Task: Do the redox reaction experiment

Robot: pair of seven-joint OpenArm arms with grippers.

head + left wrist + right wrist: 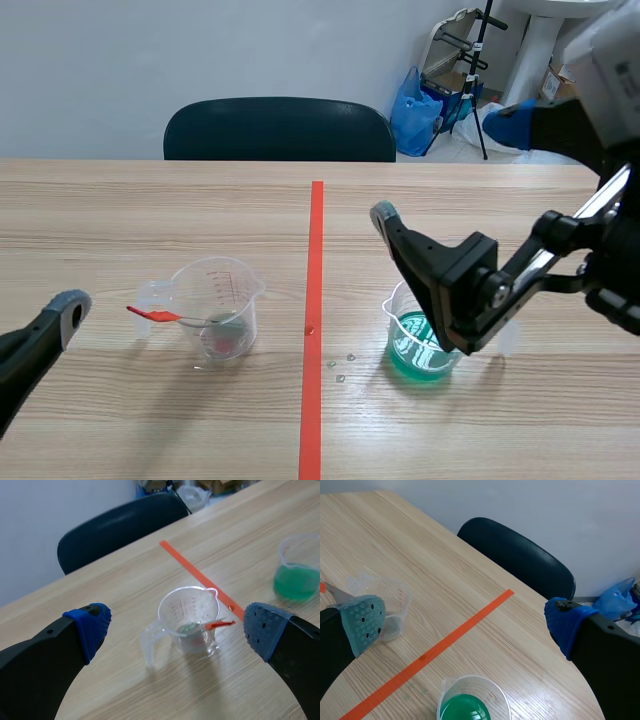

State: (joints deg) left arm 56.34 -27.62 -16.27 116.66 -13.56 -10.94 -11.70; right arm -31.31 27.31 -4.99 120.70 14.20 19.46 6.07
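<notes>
I record both spread: right hand (464,622) over the green beaker (425,345); left hand (177,627) well apart from it, past the clear cup (220,310).

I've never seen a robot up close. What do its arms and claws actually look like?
Both arms are black. The left gripper has two thick black fingers tipped with blue dotted pads. The right gripper is built alike, but one pad is grey-green with dark holes and the other blue. The scene view shows silvery rods along the right arm.
</notes>
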